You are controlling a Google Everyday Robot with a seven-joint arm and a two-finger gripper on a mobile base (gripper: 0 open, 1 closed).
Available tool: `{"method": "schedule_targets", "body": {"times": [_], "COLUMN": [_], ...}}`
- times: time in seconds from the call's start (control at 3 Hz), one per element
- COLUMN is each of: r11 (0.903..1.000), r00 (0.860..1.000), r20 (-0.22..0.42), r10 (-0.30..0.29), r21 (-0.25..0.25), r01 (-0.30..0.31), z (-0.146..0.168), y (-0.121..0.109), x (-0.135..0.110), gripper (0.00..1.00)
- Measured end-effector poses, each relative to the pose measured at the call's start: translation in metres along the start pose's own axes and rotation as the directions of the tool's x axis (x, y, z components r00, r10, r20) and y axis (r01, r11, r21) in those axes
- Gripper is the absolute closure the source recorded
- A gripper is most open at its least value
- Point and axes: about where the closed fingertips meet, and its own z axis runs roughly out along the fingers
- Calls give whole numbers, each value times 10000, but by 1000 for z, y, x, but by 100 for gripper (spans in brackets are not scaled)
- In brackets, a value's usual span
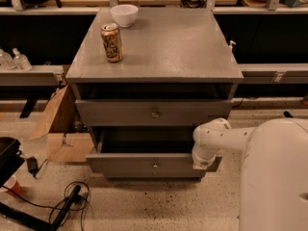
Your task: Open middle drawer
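Observation:
The grey cabinet (159,47) shows two drawer fronts. The upper one (120,113) has the larger round knob (155,113) and sits partly open under the top. The middle drawer (125,163) is below it, pulled out, with a small knob (155,166) at centre and its dark interior (144,141) showing. My white arm (211,136) bends down at the drawer's right end. My gripper (201,163) is low against the right end of that front, mostly hidden by the arm. Any drawer below is hidden.
A drink can (111,42) and a white bowl (124,14) stand on the cabinet top. A cardboard box (60,129) leans at the cabinet's left. Black cables (67,206) and a dark object (7,158) lie on the speckled floor at left. Shelves run behind.

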Motion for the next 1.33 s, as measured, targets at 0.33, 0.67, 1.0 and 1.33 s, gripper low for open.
{"method": "schedule_targets", "body": {"times": [0.33, 0.67, 1.0, 1.33], "r11": [10000, 10000, 10000, 10000], "r00": [10000, 10000, 10000, 10000], "r20": [0, 0, 0, 0], "r10": [0, 0, 0, 0], "r21": [-1, -1, -1, -2], "r01": [0, 0, 0, 0], "z": [0, 0, 0, 0], "y": [0, 0, 0, 0], "x": [0, 0, 0, 0], "gripper": [35, 13, 0, 0]}}
